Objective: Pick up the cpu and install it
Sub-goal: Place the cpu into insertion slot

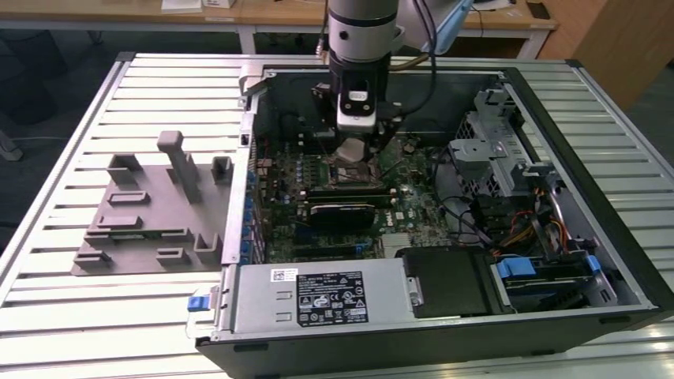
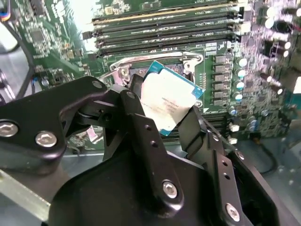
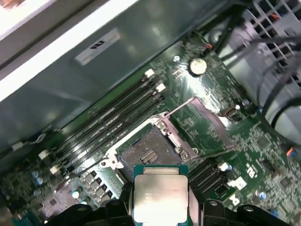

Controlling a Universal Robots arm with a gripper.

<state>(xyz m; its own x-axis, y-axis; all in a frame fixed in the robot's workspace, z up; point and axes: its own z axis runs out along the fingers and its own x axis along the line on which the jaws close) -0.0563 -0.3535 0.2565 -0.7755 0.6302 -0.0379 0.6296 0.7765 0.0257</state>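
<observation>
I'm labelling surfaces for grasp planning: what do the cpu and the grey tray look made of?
The cpu: silvery metal lid with a dull sheen, on a teal-green board rim. The grey tray: probably matte moulded plastic; uniform grey, no glare.

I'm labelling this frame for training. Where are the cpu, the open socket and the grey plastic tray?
cpu (image 3: 161,200): first wrist view, middle of its metal top.
socket (image 3: 148,153): first wrist view, centre of its contact field.
grey plastic tray (image 1: 158,213): exterior view, bare flat base.
</observation>
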